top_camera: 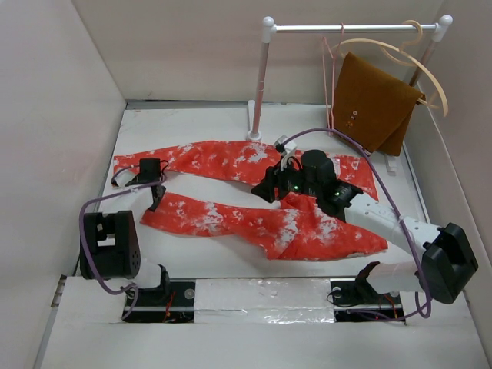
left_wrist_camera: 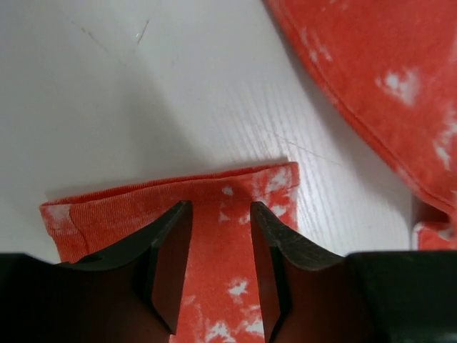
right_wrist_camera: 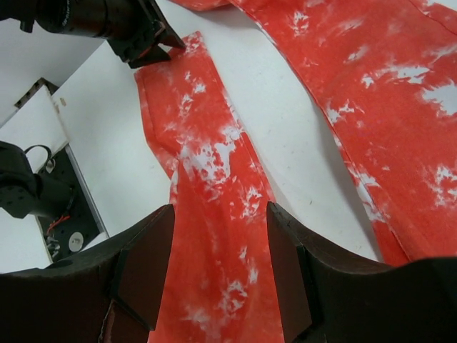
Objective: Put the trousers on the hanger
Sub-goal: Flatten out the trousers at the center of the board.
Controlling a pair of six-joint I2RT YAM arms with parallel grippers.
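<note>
The trousers (top_camera: 254, 223) lie flat on the table (top_camera: 223, 261), waist toward the right and both legs running left, a strip of bare table between them. The left hand (left_wrist_camera: 220, 207) is released, its fingers (left_wrist_camera: 171, 257) spread over the hem of the nearer leg, with cloth showing in the gap. The right hand (right_wrist_camera: 220, 207) is also released, hanging over the same leg closer to the waist and gripping nothing. The pink wire hanger (top_camera: 330, 92) hangs from the rail (top_camera: 350, 28) at the back, beside a wooden hanger (top_camera: 415, 58) draped with a brown cloth (top_camera: 373, 100).
</note>
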